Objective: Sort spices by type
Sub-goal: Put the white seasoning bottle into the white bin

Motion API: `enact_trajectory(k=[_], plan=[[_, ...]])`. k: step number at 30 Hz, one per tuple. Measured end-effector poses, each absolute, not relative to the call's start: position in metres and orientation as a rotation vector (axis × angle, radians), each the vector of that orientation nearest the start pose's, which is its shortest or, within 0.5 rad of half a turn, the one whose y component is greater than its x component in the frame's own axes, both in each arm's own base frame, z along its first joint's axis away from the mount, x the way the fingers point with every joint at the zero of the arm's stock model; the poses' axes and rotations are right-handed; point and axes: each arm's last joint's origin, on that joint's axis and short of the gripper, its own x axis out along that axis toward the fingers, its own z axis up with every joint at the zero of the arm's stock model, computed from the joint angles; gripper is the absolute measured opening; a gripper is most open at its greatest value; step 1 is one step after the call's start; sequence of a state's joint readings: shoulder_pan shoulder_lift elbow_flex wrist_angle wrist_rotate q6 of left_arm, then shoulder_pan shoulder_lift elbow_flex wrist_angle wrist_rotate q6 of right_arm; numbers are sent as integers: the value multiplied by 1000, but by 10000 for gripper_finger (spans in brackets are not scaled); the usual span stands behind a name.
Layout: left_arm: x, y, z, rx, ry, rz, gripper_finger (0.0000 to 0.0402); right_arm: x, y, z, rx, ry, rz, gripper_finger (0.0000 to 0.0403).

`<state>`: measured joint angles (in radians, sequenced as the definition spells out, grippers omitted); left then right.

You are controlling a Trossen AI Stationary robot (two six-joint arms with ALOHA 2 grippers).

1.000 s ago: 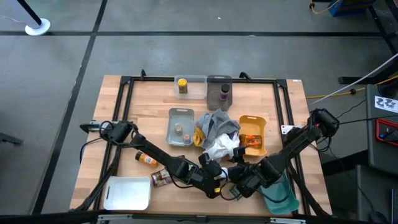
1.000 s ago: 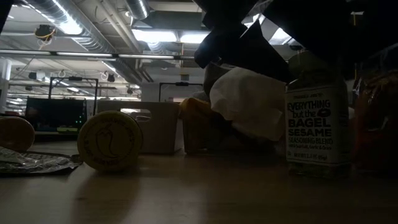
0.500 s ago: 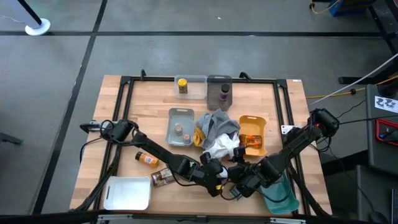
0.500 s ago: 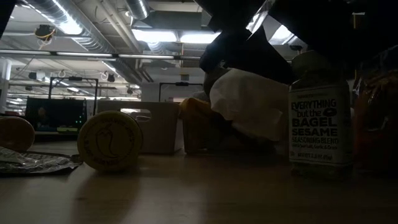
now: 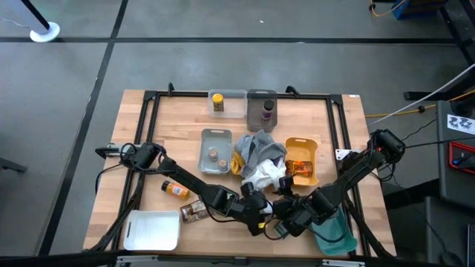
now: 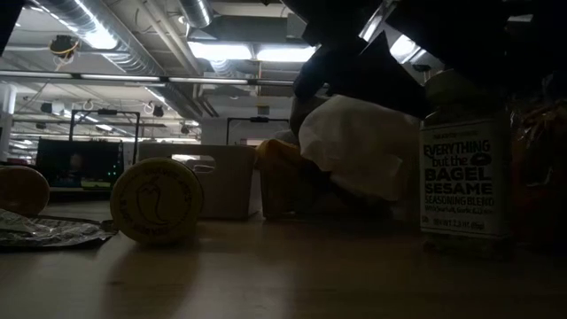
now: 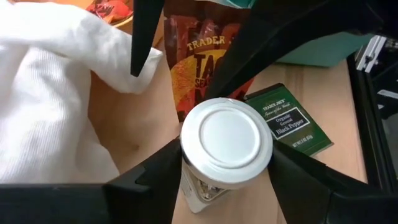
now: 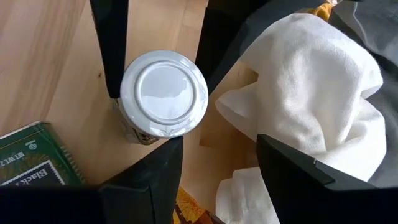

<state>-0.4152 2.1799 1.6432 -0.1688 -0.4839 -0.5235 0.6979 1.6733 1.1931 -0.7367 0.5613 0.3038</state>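
A clear spice jar with a white lid (image 7: 227, 140), labelled as a bagel sesame blend (image 6: 458, 182), stands near the table's front middle. My left gripper (image 7: 227, 158) is shut on it. My right gripper (image 8: 217, 155) hangs open just beside the jar (image 8: 163, 93), over bare wood and the white cloth (image 8: 311, 93), with nothing between its fingers. In the high view both grippers meet at the front centre, and the left gripper (image 5: 258, 213) and right gripper (image 5: 288, 221) hide the jar. A green black-pepper tin (image 7: 289, 121) lies flat next to the jar. A brown taco-seasoning packet (image 7: 199, 62) stands to the right of the jar. My left gripper pinches the jar just under its white lid, one finger on each side of the rim (image 7: 185, 152). The fingers (image 8: 112, 56) slant down from the table's left. The jar stands upright with its base (image 6: 465, 237) at the table top. My right gripper: whether its nearer finger (image 8: 168, 155) touches the jar, I cannot tell.
Farther back are a clear tray with a yellow jar (image 5: 218, 101), a grey tray with a dark jar (image 5: 266, 111), a grey tray with small pots (image 5: 215, 152) and a yellow tray (image 5: 302, 159). An orange bottle (image 5: 176, 190) and a jar on its side (image 5: 191, 211) lie left. A white tray (image 5: 152, 230) and a teal tray (image 5: 334, 231) sit at the front.
My left gripper has moved the sesame jar a little toward the table's right edge. The jar has stayed upright. The right gripper has kept still.
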Motion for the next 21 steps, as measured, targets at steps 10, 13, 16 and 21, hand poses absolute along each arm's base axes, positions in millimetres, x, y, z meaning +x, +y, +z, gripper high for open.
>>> enact_trajectory(k=[10,13,16,21], plan=[[448,-183,186,-293,586,257,210,258,196,220,-440,976,-34,207],[449,-182,186,-313,576,249,246,260,198,221,-422,955,-32,207],[451,-178,186,-324,566,278,273,262,199,222,-403,939,-29,207],[451,-177,185,-339,574,284,288,261,199,222,-406,944,-24,207]])
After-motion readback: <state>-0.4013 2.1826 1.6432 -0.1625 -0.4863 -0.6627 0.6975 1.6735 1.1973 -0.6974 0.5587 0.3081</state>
